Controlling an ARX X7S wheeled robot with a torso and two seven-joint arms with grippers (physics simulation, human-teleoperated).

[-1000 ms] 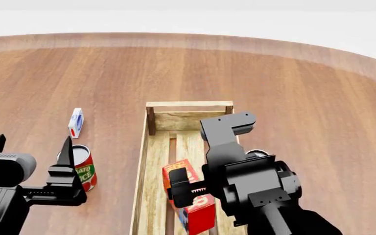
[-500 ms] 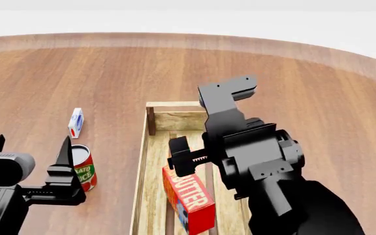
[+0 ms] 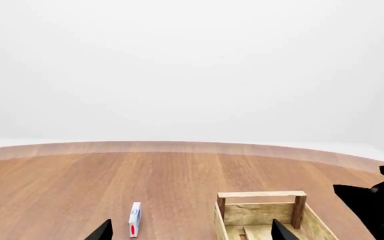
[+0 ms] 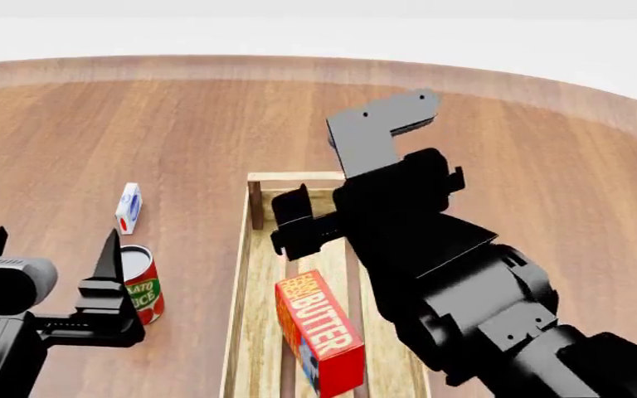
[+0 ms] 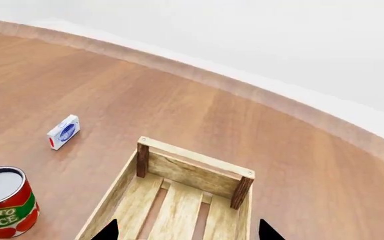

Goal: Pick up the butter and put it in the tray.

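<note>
Surface: round wood table (image 4: 540, 166), white backdrop
Butter (image 4: 321, 330): in tray (image 4: 241, 274), lower centre, long axis along tray
Right gripper (image 4: 296, 222): fingers apart, empty, just above butter
Left gripper (image 4: 47, 249): fingers apart, empty, lower left

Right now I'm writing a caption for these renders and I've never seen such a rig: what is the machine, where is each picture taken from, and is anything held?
It is a simulated wheeled robot with two black arms ending in grippers.

The head camera looks down over a round wooden table. The other two views come from cameras near each gripper.

On the table stand a long wooden tray, a tomato sauce can and a small white-and-blue carton. The butter, a red-orange carton, lies inside the tray.

The right gripper hangs above the tray, open and empty. The left gripper is open too, near the can. Nothing is held.
</note>
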